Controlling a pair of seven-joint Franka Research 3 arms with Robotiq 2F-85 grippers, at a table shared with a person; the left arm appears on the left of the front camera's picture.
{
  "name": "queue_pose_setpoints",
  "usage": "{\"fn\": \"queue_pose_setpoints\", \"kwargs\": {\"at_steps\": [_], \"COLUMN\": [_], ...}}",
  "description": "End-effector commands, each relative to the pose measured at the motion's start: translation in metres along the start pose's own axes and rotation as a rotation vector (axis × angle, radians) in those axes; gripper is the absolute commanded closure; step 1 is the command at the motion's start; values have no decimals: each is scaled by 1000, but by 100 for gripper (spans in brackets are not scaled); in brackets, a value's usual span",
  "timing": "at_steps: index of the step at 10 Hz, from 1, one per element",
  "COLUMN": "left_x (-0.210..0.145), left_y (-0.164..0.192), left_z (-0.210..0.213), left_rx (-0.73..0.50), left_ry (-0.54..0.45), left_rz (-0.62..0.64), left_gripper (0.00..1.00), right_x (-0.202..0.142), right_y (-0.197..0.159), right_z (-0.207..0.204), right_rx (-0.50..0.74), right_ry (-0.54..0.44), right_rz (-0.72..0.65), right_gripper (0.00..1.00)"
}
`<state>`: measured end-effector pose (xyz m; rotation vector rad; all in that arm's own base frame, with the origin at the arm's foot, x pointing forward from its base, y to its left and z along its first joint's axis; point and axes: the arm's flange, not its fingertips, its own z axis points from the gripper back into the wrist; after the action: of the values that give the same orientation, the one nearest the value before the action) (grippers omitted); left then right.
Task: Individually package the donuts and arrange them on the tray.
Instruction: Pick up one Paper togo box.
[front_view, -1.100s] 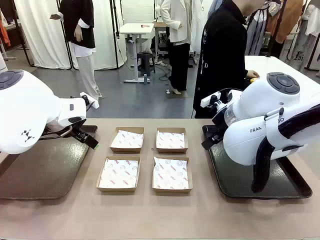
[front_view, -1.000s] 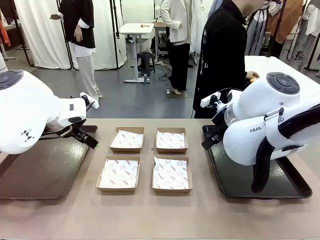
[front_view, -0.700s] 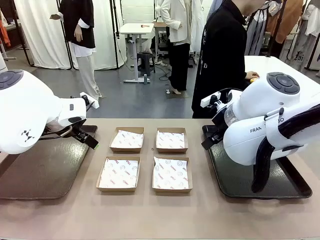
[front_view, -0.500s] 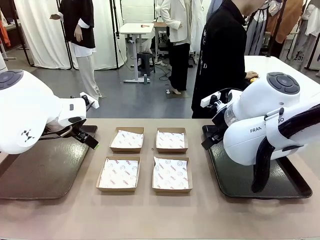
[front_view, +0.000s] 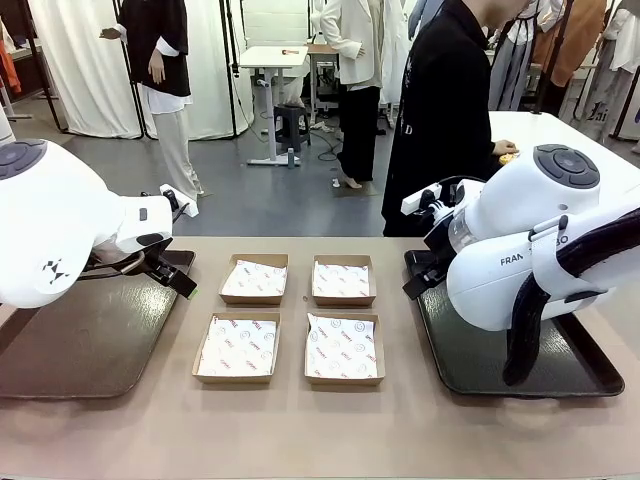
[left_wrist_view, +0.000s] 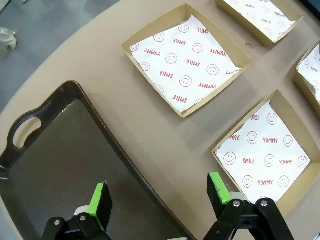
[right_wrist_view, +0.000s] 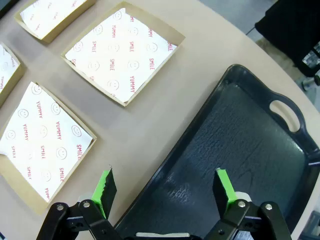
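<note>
Over the last second almost nothing moved. Both arms hung where they had been, and the only shift was the person (front_view: 440, 110) in the upper right of the front view. Their dark torso leaned a little to the left while one hand (front_view: 503, 150) stayed on the white table (front_view: 530, 125) behind. The left gripper (left_wrist_view: 160, 192) stood with its jaws spread as wide as they go and nothing between the green pads. It was poised over the inner edge of the left tray (front_view: 90, 350) at the left of the frame. The right gripper (right_wrist_view: 164, 189) was just as wide and just as empty, over the inner edge of the right tray (front_view: 480, 370) at the right. Between the trays, in the middle of the brown table (front_view: 300, 430), the four cardboard boxes (front_view: 240, 378) sat in two rows of two. Each held only its printed paper liner (front_view: 238, 346), and both trays were bare. As for the donuts, a small yellow-orange thing (front_view: 510, 158) beside the person's hand on the white table may have been one, though it was too small to tell. I judged that the packaging had not yet begun. The stillness of the arms suggested they were waiting for the person to bring donuts within reach, and every box remained to be filled and set on a tray.
</note>
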<state>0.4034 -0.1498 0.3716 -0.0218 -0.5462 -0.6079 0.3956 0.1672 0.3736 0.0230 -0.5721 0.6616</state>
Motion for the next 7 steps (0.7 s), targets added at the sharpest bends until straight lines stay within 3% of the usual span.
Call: {"fn": "queue_pose_setpoints", "kwargs": {"at_steps": [1, 3, 4, 7], "left_x": [0, 0, 0, -65], "left_y": [0, 0, 0, -22], "left_z": [0, 0, 0, 73], "left_rx": [0, 0, 0, 15], "left_ry": [0, 0, 0, 50], "left_rz": [0, 0, 0, -122], "left_gripper": [0, 0, 0, 0], "right_x": [0, 0, -14, -84], "right_y": [0, 0, 9, 27], "right_z": [0, 0, 16, 90], "right_rx": [0, 0, -63, -86], "right_ry": [0, 0, 31, 195], "right_rz": [0, 0, 80, 168], "right_gripper": [0, 0, 0, 0]}}
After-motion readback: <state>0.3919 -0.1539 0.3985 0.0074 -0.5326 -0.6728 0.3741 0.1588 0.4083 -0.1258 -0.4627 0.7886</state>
